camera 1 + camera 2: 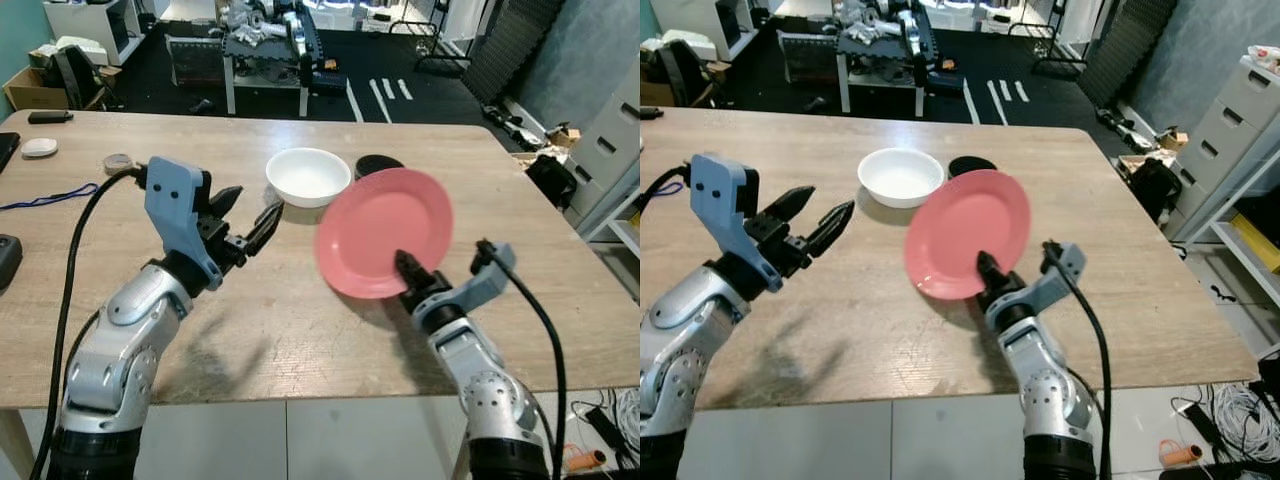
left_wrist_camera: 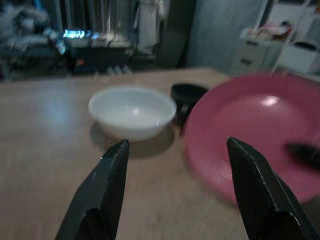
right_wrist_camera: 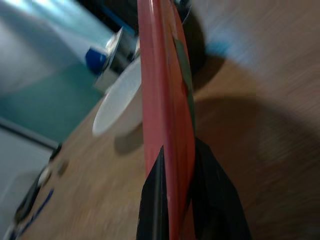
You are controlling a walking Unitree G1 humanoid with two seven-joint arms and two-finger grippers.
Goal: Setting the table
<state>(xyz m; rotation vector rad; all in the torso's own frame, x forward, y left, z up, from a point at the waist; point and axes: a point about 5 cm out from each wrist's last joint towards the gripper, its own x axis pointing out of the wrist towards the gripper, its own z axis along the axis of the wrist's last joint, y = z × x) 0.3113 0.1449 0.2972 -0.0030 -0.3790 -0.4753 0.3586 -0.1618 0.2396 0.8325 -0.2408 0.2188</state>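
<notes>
While your right gripper (image 1: 408, 272) pinches the near rim of the pink plate (image 1: 385, 228), the plate hangs tilted above the bench (image 1: 300, 330), its face turned toward you, not yet set down. Your right wrist view shows the jaws pressed against both sides of the rim, so the hold looks firm.

Your left gripper (image 1: 250, 222) hovers over the bench to the left of the plate with its jaws spread and nothing between them, pointing toward the white bowl (image 1: 309, 176). That bowl sits upright on the bench just behind the plate, and a small black cup (image 1: 378, 164) rests beside it, partly hidden by the plate's top edge.

By my reading, you are early in the job: a bowl and a cup are out, but the plate has no place yet and no cutlery is visible on the bench. What is left is to level the plate, lower it onto open wood, and then arrange the bowl with it.
</notes>
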